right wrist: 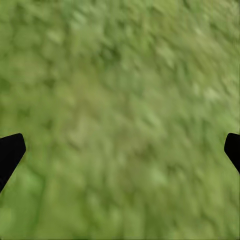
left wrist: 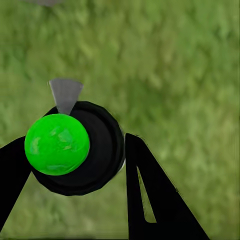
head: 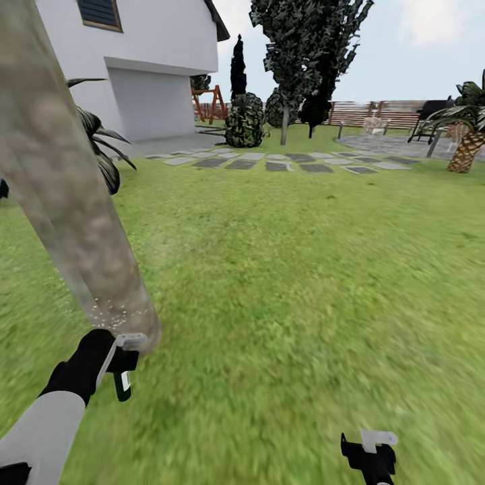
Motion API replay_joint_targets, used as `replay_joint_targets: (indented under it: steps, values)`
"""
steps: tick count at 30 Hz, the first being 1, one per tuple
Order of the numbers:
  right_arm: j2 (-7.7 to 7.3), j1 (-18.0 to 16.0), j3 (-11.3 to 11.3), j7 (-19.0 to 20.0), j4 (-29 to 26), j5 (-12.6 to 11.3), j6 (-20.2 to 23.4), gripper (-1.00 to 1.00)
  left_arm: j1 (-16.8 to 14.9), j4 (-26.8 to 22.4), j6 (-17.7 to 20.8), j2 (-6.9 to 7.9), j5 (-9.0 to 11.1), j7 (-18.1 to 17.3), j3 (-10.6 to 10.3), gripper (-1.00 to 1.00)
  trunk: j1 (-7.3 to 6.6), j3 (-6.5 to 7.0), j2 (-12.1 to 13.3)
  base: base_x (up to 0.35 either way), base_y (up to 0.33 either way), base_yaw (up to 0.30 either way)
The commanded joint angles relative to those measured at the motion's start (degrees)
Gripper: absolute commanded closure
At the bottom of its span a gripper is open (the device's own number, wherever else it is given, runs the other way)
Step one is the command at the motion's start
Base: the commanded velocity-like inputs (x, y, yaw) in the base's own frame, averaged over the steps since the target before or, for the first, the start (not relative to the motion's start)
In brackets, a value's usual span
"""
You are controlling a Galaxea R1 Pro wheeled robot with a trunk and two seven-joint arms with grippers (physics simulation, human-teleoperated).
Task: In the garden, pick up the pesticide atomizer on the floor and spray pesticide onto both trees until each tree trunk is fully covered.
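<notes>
A thick grey-beige mottled tree trunk (head: pixel 74 222) leans across the left of the head view, its foot in the grass. Fine whitish specks of pesticide (head: pixel 108 311) dot the trunk near its base. My left gripper (head: pixel 124 351) hangs right at that base, shut on the pesticide atomizer (head: pixel 122 385), a small dark green bottle with a white mark. Seen from the left wrist, the atomizer (left wrist: pixel 75 150) is a black round body with a bright green round top, clamped between the black fingers (left wrist: pixel 145 185). My right gripper (head: pixel 369 450) is open over bare grass, its fingertips (right wrist: pixel 10 152) wide apart.
Green lawn (head: pixel 289 269) stretches ahead to a row of grey stepping slabs (head: pixel 269 163). A white house (head: pixel 148 60) stands at back left, with a spiky plant (head: pixel 101 145) behind the trunk. Further off are a dark shrub (head: pixel 244 121), a palm (head: pixel 468 145) and a brown slat fence (head: pixel 377 113).
</notes>
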Motion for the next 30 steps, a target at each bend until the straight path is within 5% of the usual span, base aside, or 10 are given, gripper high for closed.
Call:
replay_joint_targets:
  steps: [1,13,18,23,30]
  values:
    - [0.0,0.0,0.2,-0.2,0.0,-0.1,-0.2,-1.0,0.0,-0.1,0.2,-0.03,-0.6,-0.6,0.1,1.0,-0.01,-0.05,0.0,0.0,0.0,0.273]
    - [0.0,0.0,0.2,-0.2,0.0,-0.1,-0.2,-1.0,0.0,0.0,-0.1,-0.11,-0.7,-0.5,-0.2,1.0,-0.01,-0.05,0.0,0.0,0.0,0.273]
    - [0.0,0.0,0.2,-0.2,0.0,-0.1,-0.2,-1.0,0.0,0.6,-4.3,-0.14,-0.7,-0.4,-0.1,1.0,-0.01,-0.05,0.0,0.0,0.0,0.273]
    - [0.0,0.0,0.2,-0.2,0.0,-0.1,-0.2,-1.0,0.0,0.7,-5.1,-1.71,-1.2,-0.4,-0.2,1.0,-0.01,-0.05,0.0,0.0,-0.004,0.274]
    - [0.0,0.0,0.2,-0.2,0.0,-0.1,-0.2,-1.0,0.0,0.6,-5.1,-1.86,-1.2,-0.4,-0.3,1.0,-0.01,-0.05,0.0,0.036,-0.222,0.275]
